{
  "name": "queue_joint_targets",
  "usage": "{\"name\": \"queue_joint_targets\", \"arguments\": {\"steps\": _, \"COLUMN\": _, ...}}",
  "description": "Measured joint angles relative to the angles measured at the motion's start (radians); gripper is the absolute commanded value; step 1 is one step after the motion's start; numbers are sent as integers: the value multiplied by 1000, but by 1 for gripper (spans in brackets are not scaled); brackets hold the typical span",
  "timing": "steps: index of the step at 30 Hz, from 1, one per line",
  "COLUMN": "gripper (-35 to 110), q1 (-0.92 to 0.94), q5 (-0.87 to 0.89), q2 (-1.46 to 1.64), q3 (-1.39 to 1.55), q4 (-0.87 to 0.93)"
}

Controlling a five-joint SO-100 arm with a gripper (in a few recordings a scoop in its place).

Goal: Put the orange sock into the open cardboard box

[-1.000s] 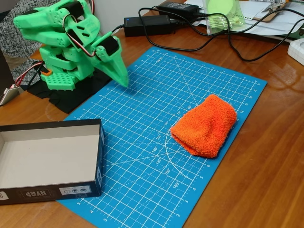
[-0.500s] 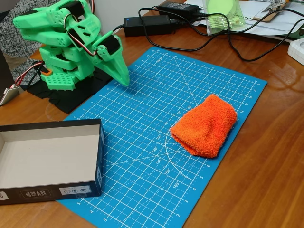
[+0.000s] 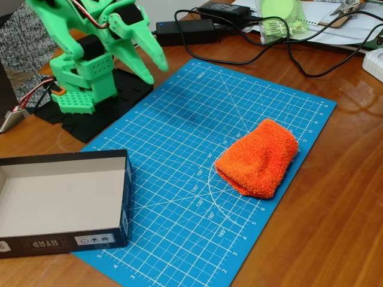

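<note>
The orange sock [image 3: 258, 158] lies flat on the right part of the blue cutting mat [image 3: 191, 113], fuzzy and chunky. The open cardboard box [image 3: 66, 240], dark outside and pale inside, sits at the lower left with nothing in it. My green gripper [image 3: 154, 70] hangs in the air over the mat's far left corner, well left of the sock and behind the box. Its two pointed fingers [image 3: 152, 51] stand slightly apart with nothing between them.
The arm's green base [image 3: 81, 89] stands on a black pad at the back left. Black power bricks [image 3: 185, 31] and looping cables [image 3: 281, 57] lie behind the mat. A green plastic container [image 3: 281, 18] and papers sit at the back right. Bare wooden table surrounds the mat.
The arm has lifted up and back from its folded pose. The gripper tip has risen off the mat's corner, and its fingers have parted. Sock and box have not moved.
</note>
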Motion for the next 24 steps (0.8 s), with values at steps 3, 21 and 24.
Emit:
{"name": "queue_joint_targets", "arguments": {"steps": 3, "gripper": 39, "q1": -35, "q5": 2, "q2": -74, "q3": -41, "q4": 0}}
{"name": "queue_joint_targets", "arguments": {"steps": 21, "gripper": 46, "q1": -98, "q5": 101, "q2": -1031, "q3": -649, "q4": -3}}
{"name": "queue_joint_targets", "arguments": {"steps": 24, "gripper": 46, "q1": -101, "q5": 118, "q2": -1213, "q3": -871, "q4": 75}}
